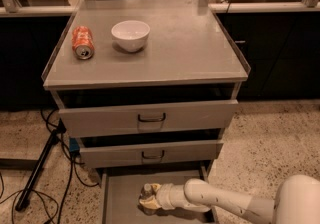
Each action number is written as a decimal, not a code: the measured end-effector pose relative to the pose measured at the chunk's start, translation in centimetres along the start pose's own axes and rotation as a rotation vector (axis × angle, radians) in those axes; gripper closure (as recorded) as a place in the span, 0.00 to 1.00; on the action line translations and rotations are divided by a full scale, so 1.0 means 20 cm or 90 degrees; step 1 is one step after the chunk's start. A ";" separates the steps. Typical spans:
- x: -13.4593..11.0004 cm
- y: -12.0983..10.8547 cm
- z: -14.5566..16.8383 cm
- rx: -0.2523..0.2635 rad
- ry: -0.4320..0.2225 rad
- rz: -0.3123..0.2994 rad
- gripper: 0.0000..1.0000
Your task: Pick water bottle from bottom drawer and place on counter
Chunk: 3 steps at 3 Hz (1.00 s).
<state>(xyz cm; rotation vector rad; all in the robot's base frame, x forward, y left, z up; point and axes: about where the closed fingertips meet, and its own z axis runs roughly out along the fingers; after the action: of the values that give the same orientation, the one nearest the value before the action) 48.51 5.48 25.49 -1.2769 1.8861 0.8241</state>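
**Single camera: high front view of the cabinet**

Views: one.
Position: above and in front of the cabinet, tilted steeply down, facing the drawer fronts.
Range: middle distance. The whole table (190, 43) fills the upper half, and the lower edge cuts off the bottom drawer (117, 203).
Nearest the lens: the arm (225, 200), entering from the lower right.
Gripper (149, 199): inside the bottom drawer, low and just left of centre.

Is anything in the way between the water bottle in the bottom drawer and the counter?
Yes: the top drawer and middle drawer stand partly open between them, so the water bottle, with the gripper at it in the bottom drawer, likely must come forward first. On the counter, the can and bowl sit left.
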 end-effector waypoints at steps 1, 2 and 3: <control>-0.13 0.03 -0.08 0.019 -0.020 -0.025 1.00; -0.13 0.04 -0.08 0.018 -0.021 -0.025 1.00; -0.18 0.00 -0.16 0.034 -0.021 -0.019 1.00</control>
<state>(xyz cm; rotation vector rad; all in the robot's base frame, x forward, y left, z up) 48.77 4.67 30.25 -1.2489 1.8471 0.7695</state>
